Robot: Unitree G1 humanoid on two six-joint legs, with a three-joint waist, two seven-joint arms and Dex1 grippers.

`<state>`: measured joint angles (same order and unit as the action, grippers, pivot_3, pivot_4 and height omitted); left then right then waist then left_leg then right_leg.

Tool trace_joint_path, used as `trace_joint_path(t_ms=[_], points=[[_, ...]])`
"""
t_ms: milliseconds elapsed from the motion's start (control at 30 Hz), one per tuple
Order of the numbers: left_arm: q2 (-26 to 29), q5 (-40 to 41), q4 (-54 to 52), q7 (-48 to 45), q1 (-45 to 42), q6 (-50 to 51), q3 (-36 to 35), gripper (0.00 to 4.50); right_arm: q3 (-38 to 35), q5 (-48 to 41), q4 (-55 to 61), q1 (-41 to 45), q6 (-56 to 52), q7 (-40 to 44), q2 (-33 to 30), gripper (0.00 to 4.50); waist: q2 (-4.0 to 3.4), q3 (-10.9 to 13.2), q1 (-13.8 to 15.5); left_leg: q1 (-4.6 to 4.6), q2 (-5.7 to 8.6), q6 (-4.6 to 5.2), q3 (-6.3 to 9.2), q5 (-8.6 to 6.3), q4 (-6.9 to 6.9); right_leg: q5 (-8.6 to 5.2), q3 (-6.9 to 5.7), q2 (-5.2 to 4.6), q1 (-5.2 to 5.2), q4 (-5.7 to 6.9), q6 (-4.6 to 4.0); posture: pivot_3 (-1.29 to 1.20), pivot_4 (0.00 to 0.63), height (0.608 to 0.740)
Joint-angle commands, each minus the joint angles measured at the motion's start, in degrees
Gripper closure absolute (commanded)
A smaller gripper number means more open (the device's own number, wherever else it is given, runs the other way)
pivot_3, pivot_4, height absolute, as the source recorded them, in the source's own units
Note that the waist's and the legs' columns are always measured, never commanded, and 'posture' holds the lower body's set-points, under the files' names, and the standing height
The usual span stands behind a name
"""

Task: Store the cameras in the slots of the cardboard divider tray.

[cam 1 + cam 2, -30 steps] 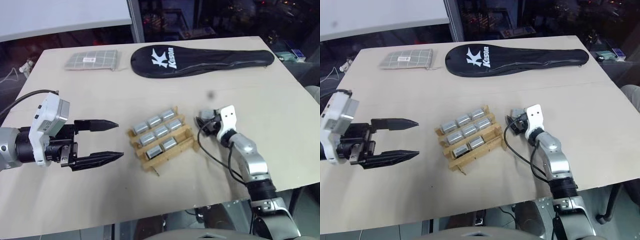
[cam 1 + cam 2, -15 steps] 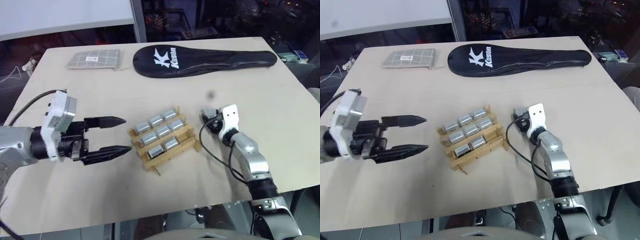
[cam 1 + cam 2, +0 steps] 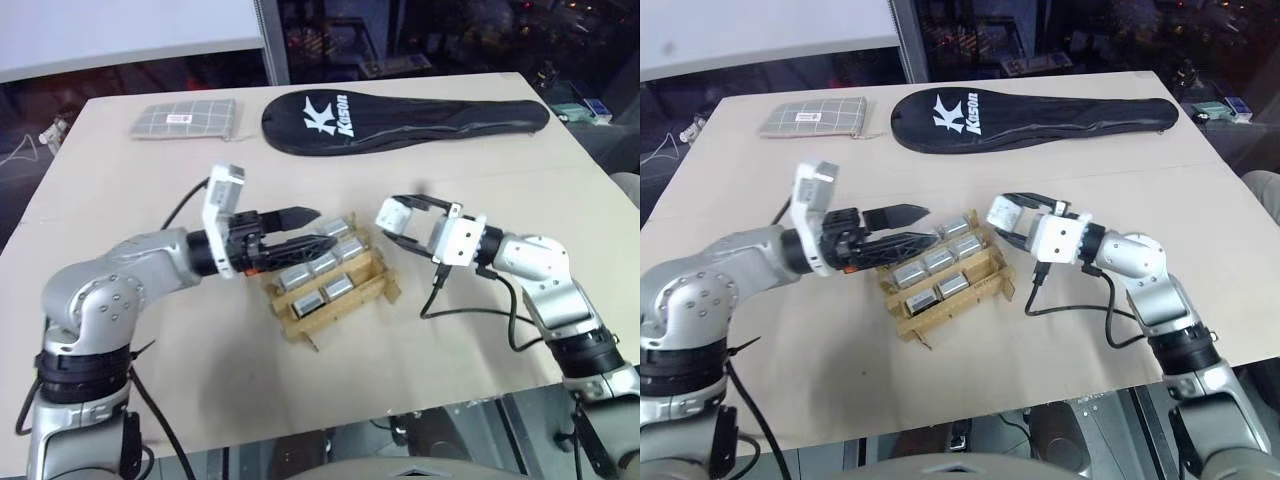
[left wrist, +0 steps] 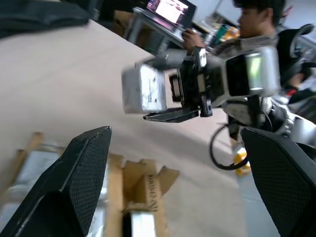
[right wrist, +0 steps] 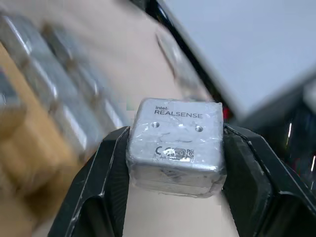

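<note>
Sitting under everything is the big tan table (image 3: 560,180), and at its far side lies a long black racket bag (image 3: 400,120) with white letters, with a small grey checked pouch (image 3: 185,119) to its left. In the middle of the table rests the cardboard divider tray (image 3: 325,280), turned a little at a slant, and eight cameras (image 3: 320,268) already lie in its slots, while one slot at one end looks bare. The left gripper (image 3: 312,228) reaches in from the left and hangs just over the far left part of the tray, its two black fingers (image 4: 79,187) spread wide apart with nothing between them. The right gripper (image 5: 174,163) comes in from the right, up off the table and just past the far right corner of the tray. Its fingers (image 5: 106,173) press on both sides of one silver camera (image 5: 175,148), which has REALSENSE printed on its face
</note>
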<state>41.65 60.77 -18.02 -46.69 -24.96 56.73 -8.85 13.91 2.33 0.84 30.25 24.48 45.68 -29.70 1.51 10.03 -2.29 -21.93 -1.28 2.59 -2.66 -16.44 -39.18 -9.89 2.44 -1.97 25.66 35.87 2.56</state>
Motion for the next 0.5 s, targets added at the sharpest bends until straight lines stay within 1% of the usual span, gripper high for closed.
trace_joint_path(t_ms=[33,233,500], points=[[-0.59,-0.70,0.50,-1.40,-1.80,-0.58,1.13,0.13,1.30,2.30,-0.40,2.98,6.79,0.13,0.16,2.06,0.00,0.00,0.05,-0.01,0.00,0.00,0.01,0.00,0.00,0.00,0.00,-0.01,0.01,-0.01,0.00,0.00,0.150,0.740],[-1.31,-0.23,1.92,-1.89,-3.17,-0.35,0.51,0.13,3.30,5.56,-2.14,5.79,13.52,-0.05,-0.14,2.06,0.00,0.00,0.09,-0.03,0.02,-0.01,0.05,0.01,-0.02,0.00,0.00,-0.06,0.01,-0.02,-0.01,0.00,0.150,0.740],[-1.39,-1.00,2.62,-3.57,-3.39,-0.60,1.26,0.13,5.90,7.31,-0.89,7.28,16.72,-0.27,1.29,2.06,0.00,0.00,0.07,0.00,0.02,-0.01,0.08,0.01,-0.04,0.00,0.01,-0.05,0.01,0.02,-0.02,0.00,0.150,0.740]])
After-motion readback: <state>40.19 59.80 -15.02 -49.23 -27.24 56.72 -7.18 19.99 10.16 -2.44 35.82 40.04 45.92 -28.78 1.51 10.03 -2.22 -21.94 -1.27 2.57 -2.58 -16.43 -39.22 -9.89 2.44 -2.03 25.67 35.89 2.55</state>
